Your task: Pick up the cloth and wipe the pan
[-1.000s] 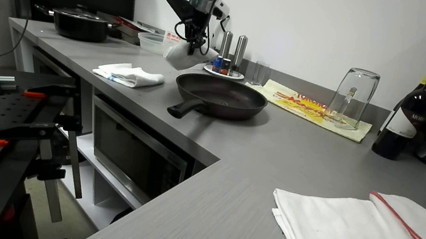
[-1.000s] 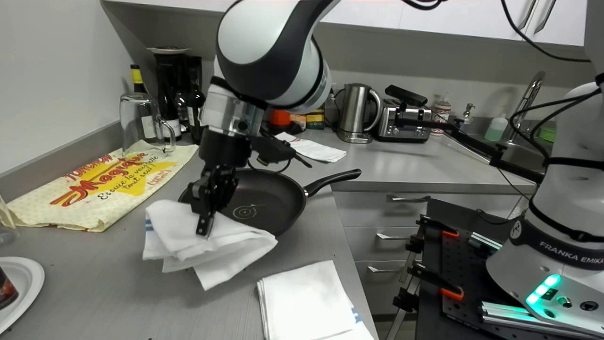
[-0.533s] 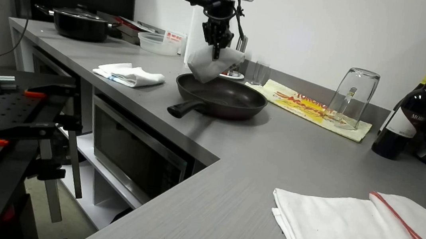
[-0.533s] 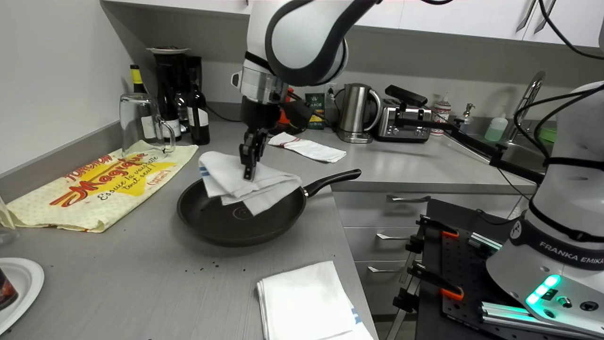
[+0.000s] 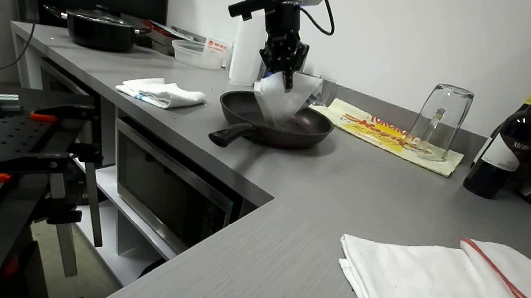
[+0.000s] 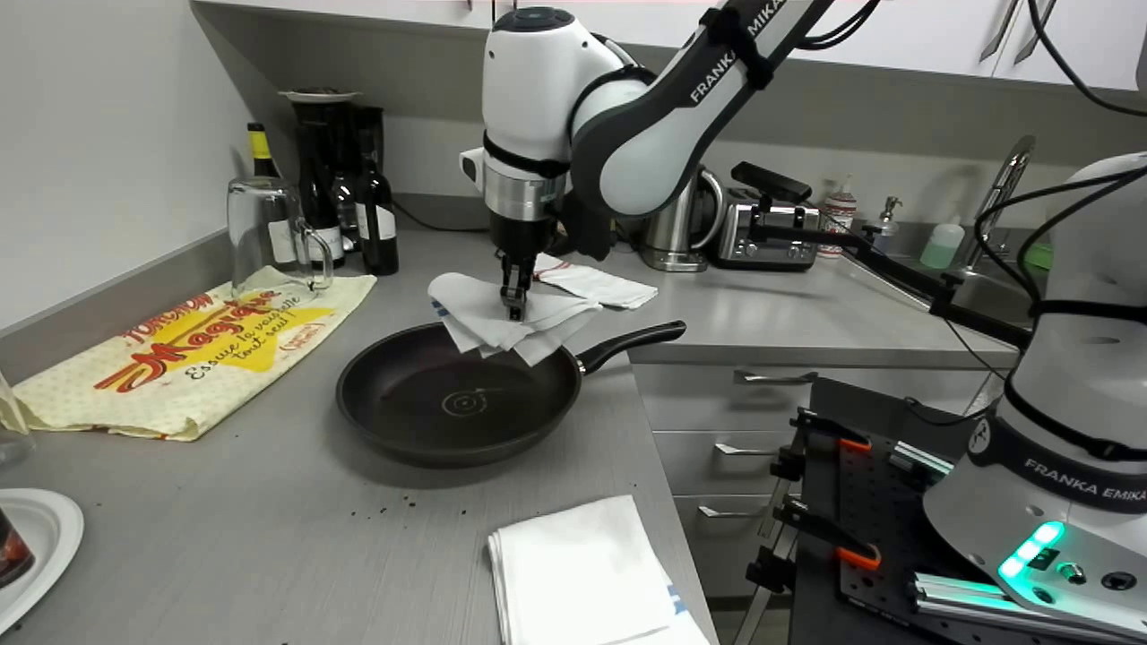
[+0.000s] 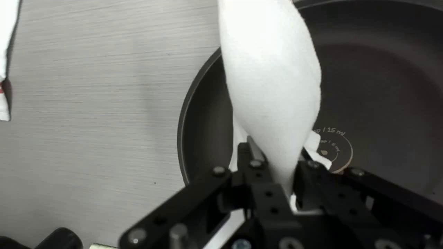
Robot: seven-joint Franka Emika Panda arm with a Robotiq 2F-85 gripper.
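My gripper [image 5: 288, 84] is shut on a white cloth [image 5: 277, 101] with a blue stripe. It holds the bunched cloth over the black frying pan [image 5: 300, 133]. In an exterior view the gripper [image 6: 514, 309] and cloth [image 6: 475, 309] are over the far part of the pan [image 6: 412, 403], near its handle [image 6: 636, 342]. In the wrist view the cloth [image 7: 273, 65] comes up between the fingers [image 7: 277, 152] and covers part of the pan [image 7: 377, 90]. A lower corner of the cloth hangs into the pan's opening; I cannot tell whether it touches the bottom.
A folded white cloth with blue stripes [image 5: 161, 94] lies beside the pan, and a red-striped towel [image 5: 449, 290] lies further off. A yellow towel [image 6: 206, 349] bears an upturned glass mug [image 6: 269, 228]. Wine bottles [image 5: 509, 142] and a paper plate [image 6: 54, 546] stand on the counter.
My gripper has carried the cloth from beside the pan to over it. It has moved right and lower in an exterior view. The pan has not moved.
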